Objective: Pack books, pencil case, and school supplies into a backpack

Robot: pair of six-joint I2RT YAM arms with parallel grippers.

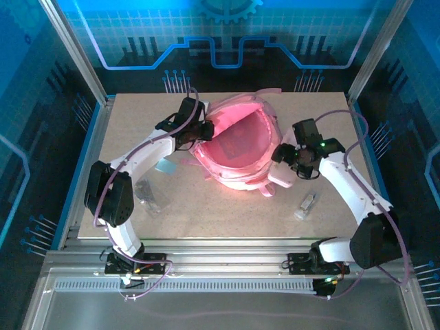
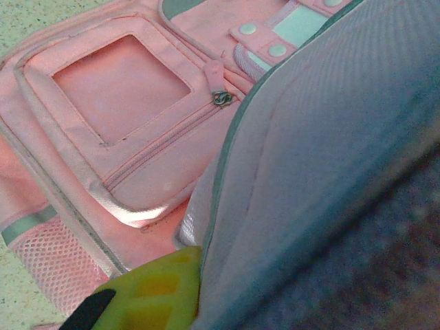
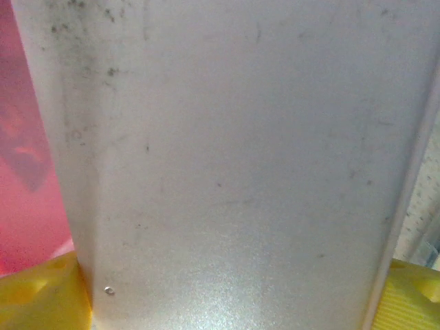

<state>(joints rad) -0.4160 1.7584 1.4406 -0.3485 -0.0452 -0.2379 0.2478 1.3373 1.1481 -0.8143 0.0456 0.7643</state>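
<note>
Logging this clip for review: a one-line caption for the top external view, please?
Left tool grips the rim of the open pink backpack while right tool holds the pencil case beside it.

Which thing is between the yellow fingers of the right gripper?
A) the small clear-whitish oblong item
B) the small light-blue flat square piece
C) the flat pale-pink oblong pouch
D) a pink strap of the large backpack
C: in the right wrist view the flat pale-pink oblong pouch spans the gap between the two yellow fingers, and from above it sits at the right gripper, beside the large pink fabric backpack.
</note>
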